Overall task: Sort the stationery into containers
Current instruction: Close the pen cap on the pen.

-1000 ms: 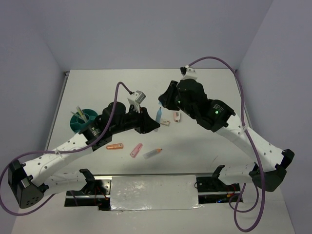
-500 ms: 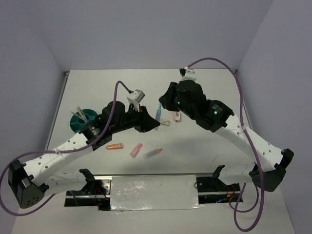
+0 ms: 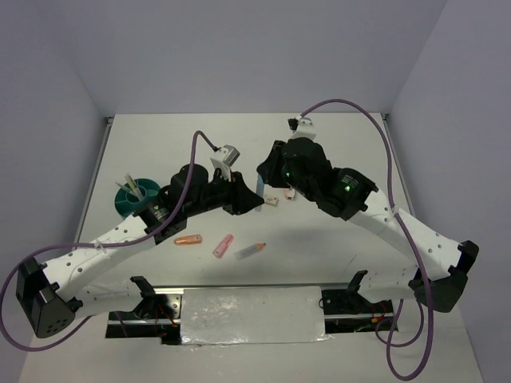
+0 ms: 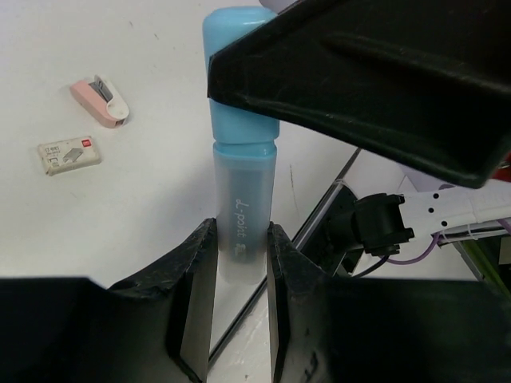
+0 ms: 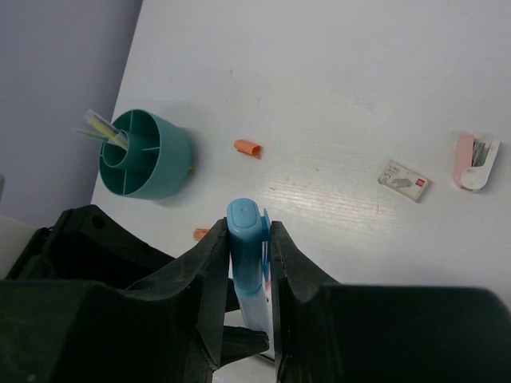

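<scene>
Left claw (image 4: 239,239) and right claw (image 5: 247,239) each clamp the same light-blue marker (image 4: 242,128) (right on its cap end).

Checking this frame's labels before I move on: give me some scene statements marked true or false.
1. Both the left gripper and the right gripper are shut on the light-blue marker. True.
2. The teal bowl is empty. False: pens stand in it.
3. The orange marker lies in the bowl. False: it lies on the table.
4. The pink stapler and the small labelled box lie apart on the table. True.
</scene>
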